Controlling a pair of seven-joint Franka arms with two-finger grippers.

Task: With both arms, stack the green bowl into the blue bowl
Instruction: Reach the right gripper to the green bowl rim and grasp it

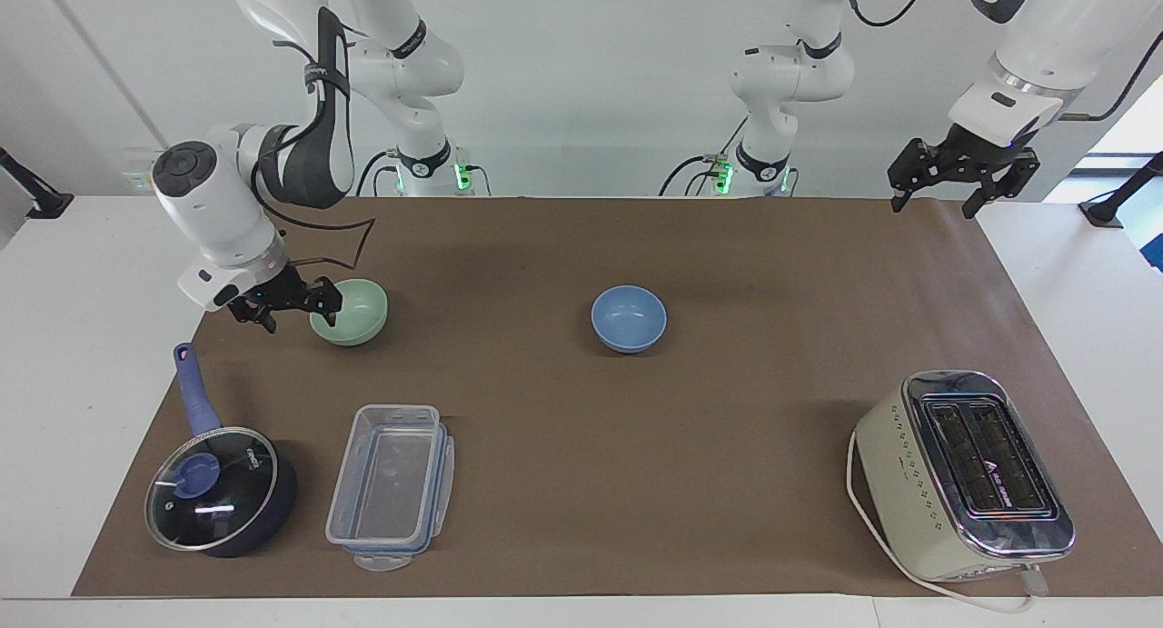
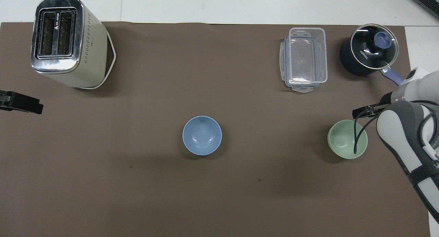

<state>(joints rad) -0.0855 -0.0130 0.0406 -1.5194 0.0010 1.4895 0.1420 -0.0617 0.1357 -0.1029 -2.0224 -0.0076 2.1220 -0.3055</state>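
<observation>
Facing view: the right gripper, jaws open and empty, is low at the rim of the green bowl at the right arm's end of the table, while the blue bowl sits mid-table, well apart, and the left gripper waits open and raised over the left arm's end. Overhead view: the right gripper shows at the green bowl's rim, so closing off-centre could probably tip or push the light bowl; the blue bowl stands alone.

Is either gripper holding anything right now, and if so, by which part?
Nothing is held. The right gripper is open, low beside the green bowl's rim, not closed on it. The left gripper is open, empty, waiting above the table's edge.
</observation>
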